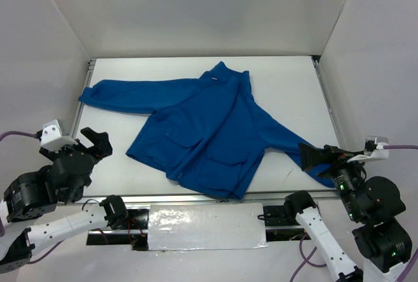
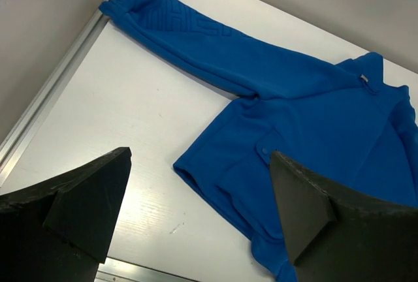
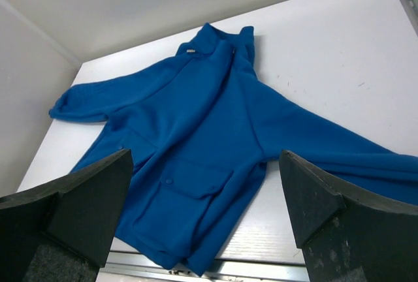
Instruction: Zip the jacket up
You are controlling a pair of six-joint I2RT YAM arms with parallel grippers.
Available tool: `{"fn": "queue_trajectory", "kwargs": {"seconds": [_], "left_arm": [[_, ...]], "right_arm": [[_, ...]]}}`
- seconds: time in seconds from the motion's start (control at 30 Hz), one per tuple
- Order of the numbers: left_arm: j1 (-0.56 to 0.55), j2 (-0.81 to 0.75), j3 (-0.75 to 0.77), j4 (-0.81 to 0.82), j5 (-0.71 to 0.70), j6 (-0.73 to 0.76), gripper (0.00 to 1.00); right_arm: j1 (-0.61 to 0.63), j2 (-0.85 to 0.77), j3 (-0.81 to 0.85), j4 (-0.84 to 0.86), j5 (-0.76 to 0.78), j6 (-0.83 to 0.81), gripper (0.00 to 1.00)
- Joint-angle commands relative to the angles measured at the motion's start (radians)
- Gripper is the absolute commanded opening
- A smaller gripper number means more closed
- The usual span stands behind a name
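Start on the left: your left hand (image 1: 98, 140) hangs beside the left rail with its fingers spread wide, holding nothing and well apart from the fleece. One sleeve (image 1: 130, 96) stretches toward that side. The royal-blue jacket (image 1: 209, 132) lies front-up and slanted across the middle of the white surface (image 1: 294, 93), with its collar (image 1: 228, 73) toward the far wall and its hem (image 1: 196, 181) close to the near edge. The 2 flap pockets (image 1: 225, 148) face up. The other sleeve (image 1: 287, 141) runs to the right and ends under your right hand (image 1: 312, 159), which is also spread wide and empty.

The trouble is the front seam. One panel seems to lap over the other, and I cannot make out the zipper pull or whether the teeth are joined at the hem. Go in blind and you will likely pinch fleece instead of metal. Pull upward with nothing pinning the hem and the light fabric will probably slide or bunch, not zip. The hem sits near the edge, so a tug toward you could drag it off. Your right hand could also snag that sleeve if it drops straight down.
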Motion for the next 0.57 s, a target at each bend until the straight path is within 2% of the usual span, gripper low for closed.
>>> {"fn": "queue_trajectory", "kwargs": {"seconds": [0.0,0.53], "left_arm": [[0.001,0.019,-0.004,0.051,-0.011,0.039,0.99],[0.001,0.065,-0.004,0.041,-0.017,0.03,1.0]], "right_arm": [[0.011,0.02,0.01,0.002,0.021,-0.016,1.0],[0.013,0.008,-0.008,0.005,0.021,-0.015,1.0]]}}
